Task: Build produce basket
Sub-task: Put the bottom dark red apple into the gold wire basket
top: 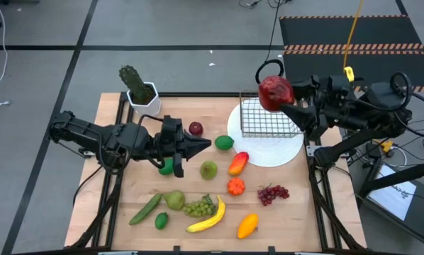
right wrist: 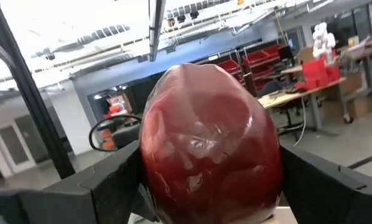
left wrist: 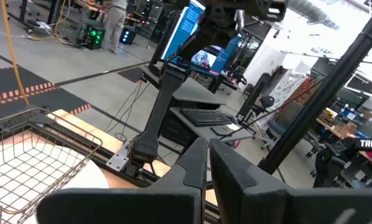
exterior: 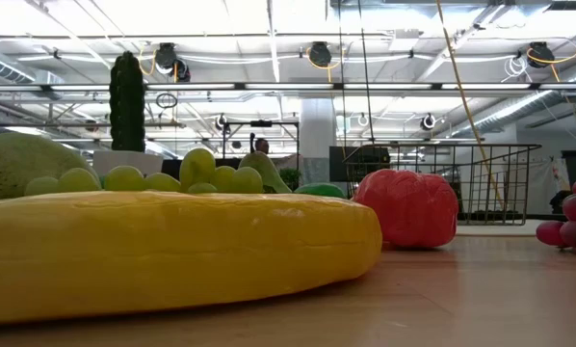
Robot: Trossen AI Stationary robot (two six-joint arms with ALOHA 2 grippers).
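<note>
My right gripper (top: 276,98) is raised over the far right corner of the wire basket (top: 267,117) and is shut on a large dark red apple (top: 275,92). The basket stands on a white plate (top: 283,151) at the table's far right. My left gripper (top: 206,144) hovers shut and level over the middle of the table, pointing at the basket, and touches nothing. Loose produce lies on the wood: a small apple (top: 196,128), a lime (top: 224,142), a mango (top: 238,163), purple grapes (top: 272,193), a banana (top: 208,218), green grapes (top: 200,207) and a cucumber (top: 146,209). My right gripper pinches the red apple by two opposite sides (right wrist: 153,168) between its two fingers (right wrist: 326,183). The fingers lie about level and come from the table's right side. The apple is lifted clear, above the basket's rim.
A potted cactus (top: 137,88) stands at the table's far left corner. A lime (top: 167,167) lies under my left gripper, with a pear (top: 209,170) beside it. In the low view the banana (exterior: 172,251) fills the foreground. Bare wood lies between the plate and the table's right edge.
</note>
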